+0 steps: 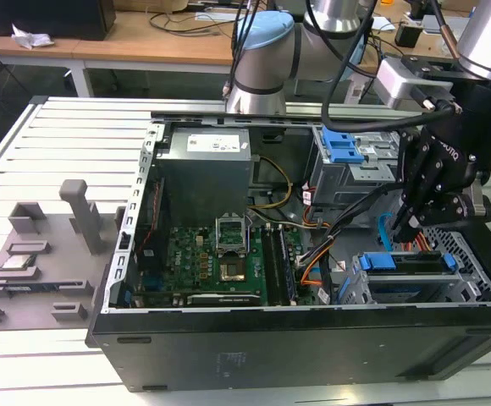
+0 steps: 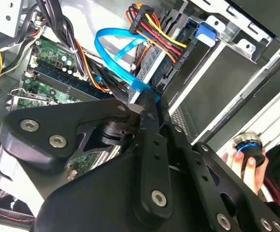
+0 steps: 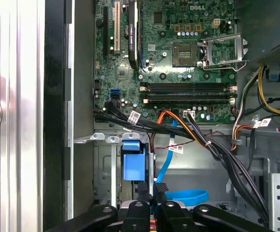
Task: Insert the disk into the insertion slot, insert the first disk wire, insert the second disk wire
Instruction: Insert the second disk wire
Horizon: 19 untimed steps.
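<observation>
We see the disk (image 1: 406,264), in its blue carrier, seated flat in the slot (image 1: 398,292) of the silver cage at the case's front corner.

Silver tubular arm segments (image 1: 334,15) with a pale-blue joint cap (image 1: 264,46), black cables, and a matte-black tool (image 1: 408,227) with silver screws along its linkages.

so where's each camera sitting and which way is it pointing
Exterior view: off the arm, above the open computer case, looking down into it; the arm and claw show.
First wrist view: on the arm, looking along the claw at the motherboard.
Second wrist view: beside the claw, facing the disk.
All share the blue flat cable.
</observation>
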Each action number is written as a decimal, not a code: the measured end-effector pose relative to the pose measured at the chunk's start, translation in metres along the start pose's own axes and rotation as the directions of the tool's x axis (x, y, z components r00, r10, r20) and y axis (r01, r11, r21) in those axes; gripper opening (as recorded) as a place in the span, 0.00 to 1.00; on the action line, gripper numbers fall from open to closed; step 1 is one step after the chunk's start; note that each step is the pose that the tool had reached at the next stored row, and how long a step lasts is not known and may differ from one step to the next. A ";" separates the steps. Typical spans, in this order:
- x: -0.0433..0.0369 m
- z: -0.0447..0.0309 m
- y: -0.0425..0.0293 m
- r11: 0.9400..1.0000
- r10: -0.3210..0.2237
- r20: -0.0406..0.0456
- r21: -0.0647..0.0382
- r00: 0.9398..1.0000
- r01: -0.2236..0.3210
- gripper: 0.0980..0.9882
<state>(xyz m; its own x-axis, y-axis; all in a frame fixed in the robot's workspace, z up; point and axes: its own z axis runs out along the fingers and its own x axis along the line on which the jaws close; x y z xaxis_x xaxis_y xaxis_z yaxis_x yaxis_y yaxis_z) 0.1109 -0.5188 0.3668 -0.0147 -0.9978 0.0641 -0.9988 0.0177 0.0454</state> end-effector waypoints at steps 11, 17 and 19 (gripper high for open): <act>0.0064 0.0004 -0.0001 1.000 0.000 -0.001 0.000 1.000 0.000 0.07; 0.0105 0.0120 -0.0044 1.000 0.000 -0.001 -0.001 1.000 0.000 0.07; 0.0101 0.0168 -0.0086 1.000 0.000 -0.001 -0.001 1.000 0.000 0.07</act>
<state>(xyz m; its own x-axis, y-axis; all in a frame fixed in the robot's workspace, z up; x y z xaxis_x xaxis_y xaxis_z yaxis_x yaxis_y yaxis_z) 0.1185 -0.5301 0.3503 -0.0147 -0.9978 0.0651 -0.9988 0.0178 0.0467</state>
